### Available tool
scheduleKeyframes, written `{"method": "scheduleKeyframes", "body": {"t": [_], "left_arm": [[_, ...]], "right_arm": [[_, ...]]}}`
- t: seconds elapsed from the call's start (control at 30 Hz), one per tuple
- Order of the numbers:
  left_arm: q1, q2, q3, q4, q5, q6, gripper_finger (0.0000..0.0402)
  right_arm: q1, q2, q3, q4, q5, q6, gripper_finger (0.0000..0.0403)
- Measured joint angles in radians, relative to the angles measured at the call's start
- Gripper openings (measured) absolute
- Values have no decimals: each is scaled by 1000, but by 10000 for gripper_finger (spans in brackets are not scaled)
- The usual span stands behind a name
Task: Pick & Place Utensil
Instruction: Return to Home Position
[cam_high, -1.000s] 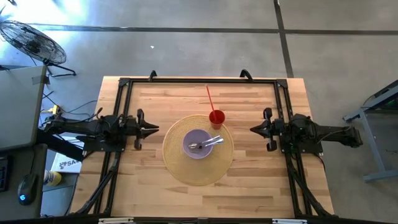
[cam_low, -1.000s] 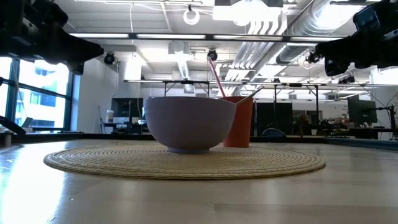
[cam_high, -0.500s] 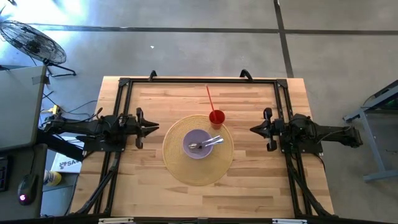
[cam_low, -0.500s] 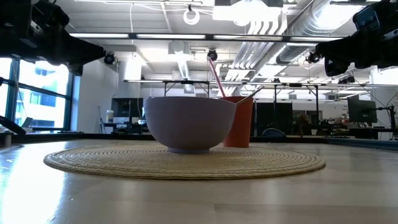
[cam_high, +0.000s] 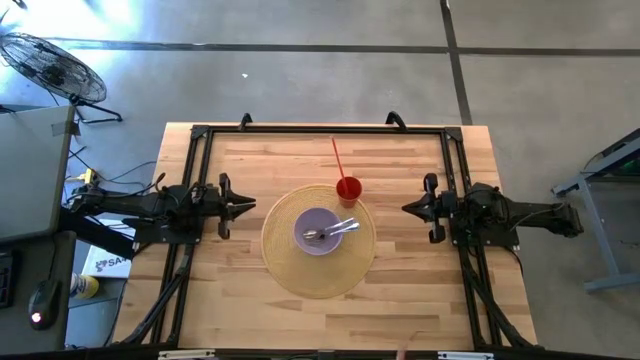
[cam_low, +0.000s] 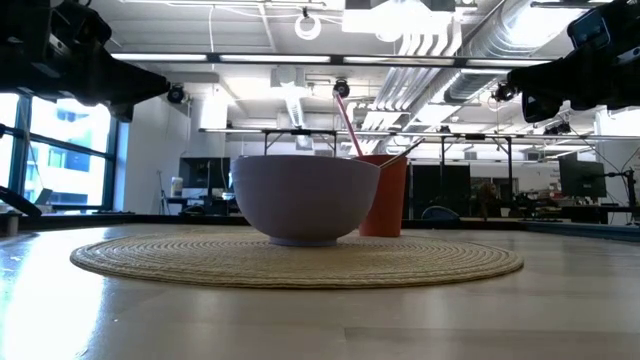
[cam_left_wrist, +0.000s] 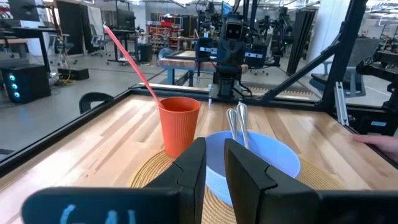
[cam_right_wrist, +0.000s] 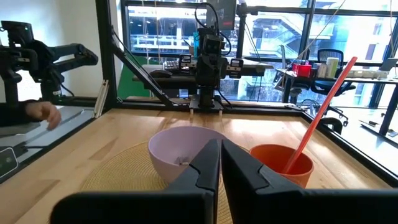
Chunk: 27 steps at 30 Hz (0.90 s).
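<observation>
**Silver fork (cam_high: 346, 226) and silver spoon (cam_high: 316, 235) lie in the violet bowl (cam_high: 303, 222), with both arms out at the table's sides**

High view: the two utensils lie crossed inside the bowl, which sits mid-way on a round woven mat (cam_high: 290, 272). The orange cup (cam_high: 348, 188) stands on the mat's edge just beside the bowl, and the orange straw (cam_high: 338, 158) leans out of it. The left gripper (cam_high: 248, 206) and right gripper (cam_high: 408, 208) face each other, each well apart from the mat.

Low view: bowl and cup stand upright on the mat, and a thin handle tip pokes up beside the cup's rim. Dark arm parts hang high at both upper corners.

Left wrist view: the left fingers are drawn close with only a slim slit between them, and they grip nothing. Beyond them both handles lean up over the bowl's far rim. A person's hand (cam_left_wrist: 380, 142) rests at the table's edge.

Right wrist view: the right fingers are pressed nearly together and hold nothing.

The utensils look stiff, light and slick, so they would probably slide under a loose pinch. The raised handles above the rim seem the best place to take hold.
</observation>
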Motion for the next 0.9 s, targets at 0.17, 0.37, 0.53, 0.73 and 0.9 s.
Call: {"method": "scheduleKeyframes", "body": {"t": [0.17,0.37,0.53,0.73,0.9], "left_arm": [[0,0,0,0,0,0,56],[0,0,0,-5,0,0,56],[0,0,0,-23,0,0,56],[0,0,0,-25,1,0,56],[0,0,0,-25,1,0,56]], "right_arm": [[0,0,0,0,0,0,12],[0,0,0,0,0,0,12],[0,0,0,0,0,0,12],[0,0,0,0,0,0,12],[0,0,0,0,0,0,12]]}}
